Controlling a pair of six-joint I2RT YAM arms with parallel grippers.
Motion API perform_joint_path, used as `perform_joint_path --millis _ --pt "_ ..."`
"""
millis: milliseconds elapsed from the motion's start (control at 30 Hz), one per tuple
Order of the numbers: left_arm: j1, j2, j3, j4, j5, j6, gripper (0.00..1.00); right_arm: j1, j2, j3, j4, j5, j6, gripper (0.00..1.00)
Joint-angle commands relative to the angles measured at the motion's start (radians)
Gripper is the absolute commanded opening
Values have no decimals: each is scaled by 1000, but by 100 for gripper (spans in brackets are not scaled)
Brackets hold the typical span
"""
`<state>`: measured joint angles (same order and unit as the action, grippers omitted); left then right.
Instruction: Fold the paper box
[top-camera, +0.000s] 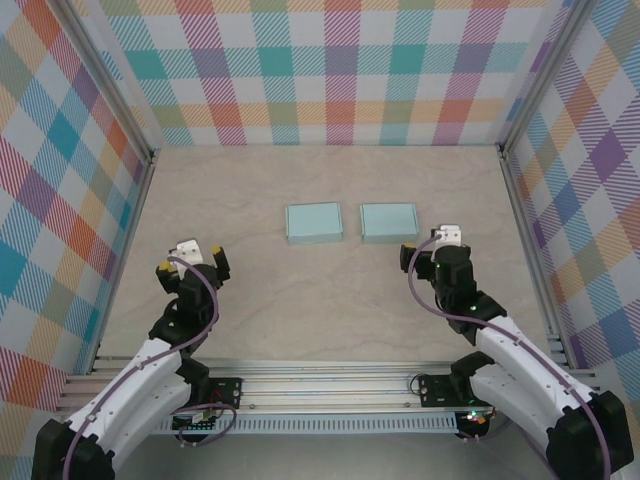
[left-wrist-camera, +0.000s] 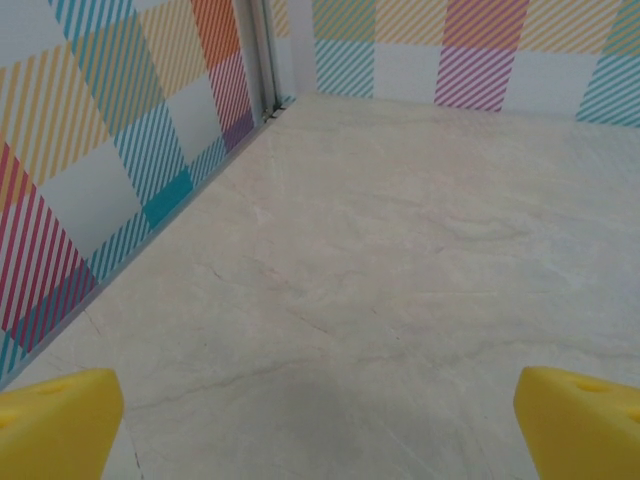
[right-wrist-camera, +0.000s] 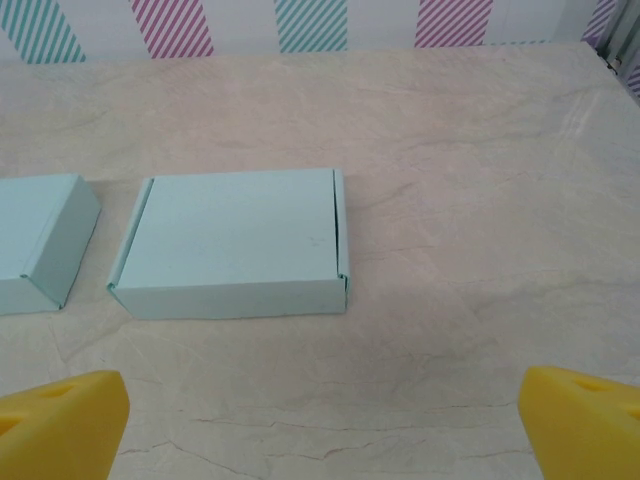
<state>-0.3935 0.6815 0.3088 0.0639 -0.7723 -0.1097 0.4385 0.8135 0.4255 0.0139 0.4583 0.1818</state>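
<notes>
Paper box (right-wrist-camera: 235, 243) lying ahead of my right gripper (right-wrist-camera: 320, 425), splayed empty like my left gripper (left-wrist-camera: 320, 425): a skewed nudge may shove it into the neighbouring box (right-wrist-camera: 40, 240).

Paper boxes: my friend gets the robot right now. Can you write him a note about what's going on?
Left gripper: open, empty, over bare table.
Right gripper: open, empty, just in front of the right box.
Left box and right box lie side by side mid-table, a small gap between them.
Done: both look folded shut.
Left: maybe nothing; check the flaps.
</notes>
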Motion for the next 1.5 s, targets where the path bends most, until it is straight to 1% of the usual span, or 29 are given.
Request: perform_joint_path --millis 0,133,267,367,500,633,767,867,1100,1200,1300,1400,1467 --pt "28 23 -27 85 24 -24 100 -5 9 -15 64 28 -40 100" --pt "47 35 -60 129 56 -25 100 -7 24 -51 130 42 -70 100" --pt "67 30 -108 208 118 1 100 -11 38 -48 143 46 -83 100" --pt "80 16 -140 248 141 7 100 -14 50 -45 155 47 -90 100" --pt "105 16 -161 274 125 -7 100 -16 69 -48 189 45 -110 99" --pt "147 66 -172 344 152 -36 100 -27 107 -47 242 45 -141 100" --pt "184 175 -166 437 178 -45 100 -47 141 -51 300 40 -157 100" --pt "197 279 -153 526 201 -28 100 -72 159 -56 332 11 -159 100" --pt "200 520 -94 734 277 67 100 -142 176 -56 351 -63 -143 100" --pt "200 595 -88 833 309 101 100 -165 166 -55 349 -86 -142 100" --pt "200 647 -76 880 329 130 100 -181 157 -54 344 -99 -140 100" --pt "200 736 -70 967 331 147 100 -195 152 -55 340 -105 -142 100" --pt "200 789 -46 972 349 158 100 -204 152 -56 339 -112 -142 100"
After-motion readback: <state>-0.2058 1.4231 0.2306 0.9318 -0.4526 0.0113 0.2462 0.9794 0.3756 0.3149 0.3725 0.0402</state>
